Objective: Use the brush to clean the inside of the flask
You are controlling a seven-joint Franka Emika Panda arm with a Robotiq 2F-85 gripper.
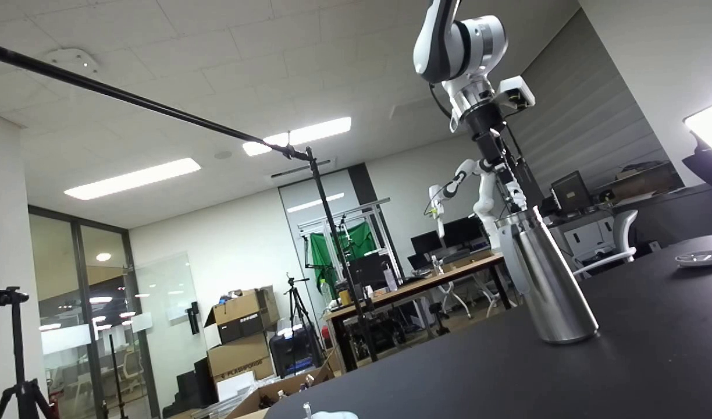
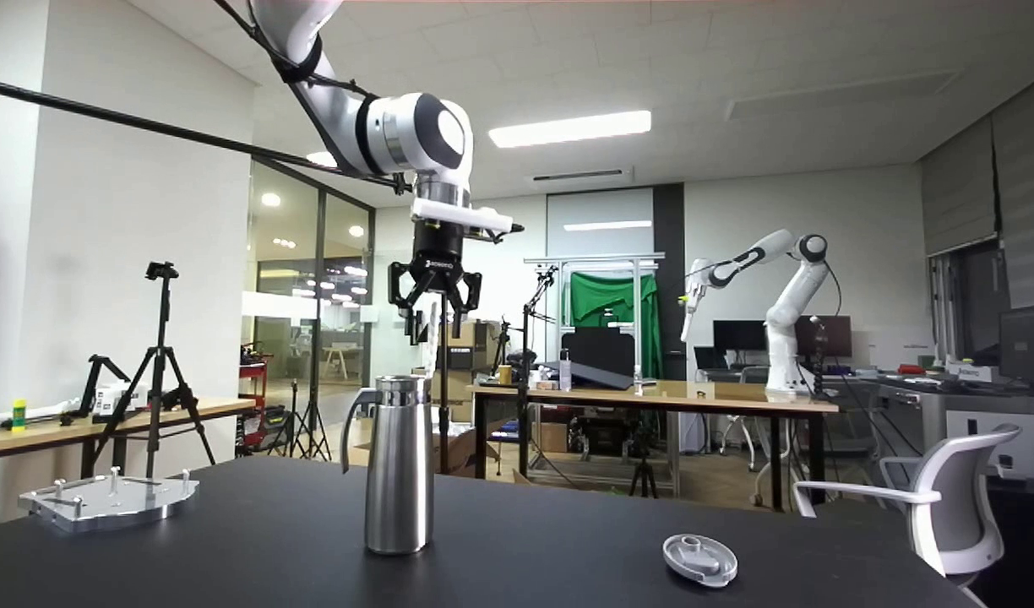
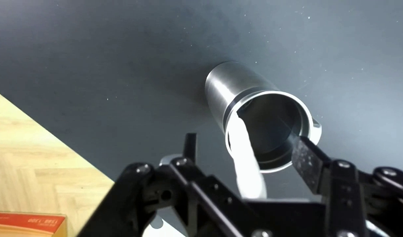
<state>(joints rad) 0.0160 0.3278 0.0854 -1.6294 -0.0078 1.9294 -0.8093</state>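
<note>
Probably the grasp is in hand: the gripper (image 2: 437, 334) hangs above the flask (image 2: 399, 473), its jaws apart, the brush (image 3: 246, 159) between them and slanting up from the flask's mouth; how deep it reaches is hidden. Next, they should close, then scrub inside.

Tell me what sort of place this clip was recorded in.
Probably a robotics lab: in an exterior view, a second robot arm stands on a wooden-topped table in the background, computer monitors sit behind it, and a tripod stands near a wall.
</note>
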